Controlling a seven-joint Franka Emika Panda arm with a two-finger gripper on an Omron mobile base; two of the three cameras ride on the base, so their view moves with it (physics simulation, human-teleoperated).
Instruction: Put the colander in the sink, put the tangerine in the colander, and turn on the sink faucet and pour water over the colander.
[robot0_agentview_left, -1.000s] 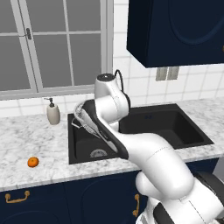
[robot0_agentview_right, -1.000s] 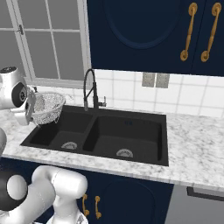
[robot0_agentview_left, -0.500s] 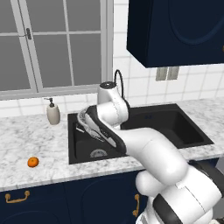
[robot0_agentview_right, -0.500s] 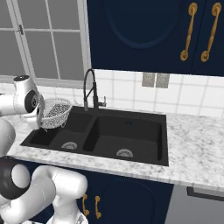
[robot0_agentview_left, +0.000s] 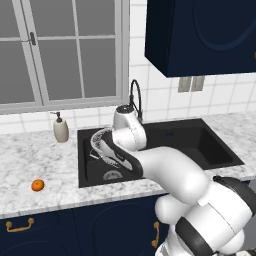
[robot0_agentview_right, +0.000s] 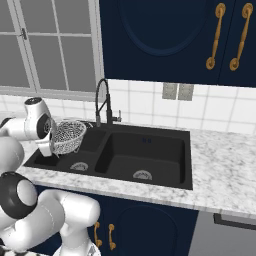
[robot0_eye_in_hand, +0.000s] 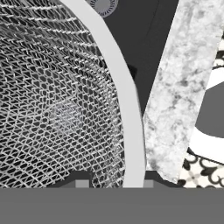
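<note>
Since the earlier frame the colander (robot0_agentview_right: 68, 136) has shifted a little further over the left basin of the sink (robot0_agentview_right: 150, 155), its rim clamped in the end effector (robot0_eye_in_hand: 133, 181); next, I judge, lower and release it, then fetch the tangerine (robot0_agentview_left: 37, 185).

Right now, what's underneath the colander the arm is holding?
The colander hangs tilted, held at its rim by the tool, over the left basin of the black sink. A round silvery drain shows on the floor below. The arm hides part of that basin.
</note>
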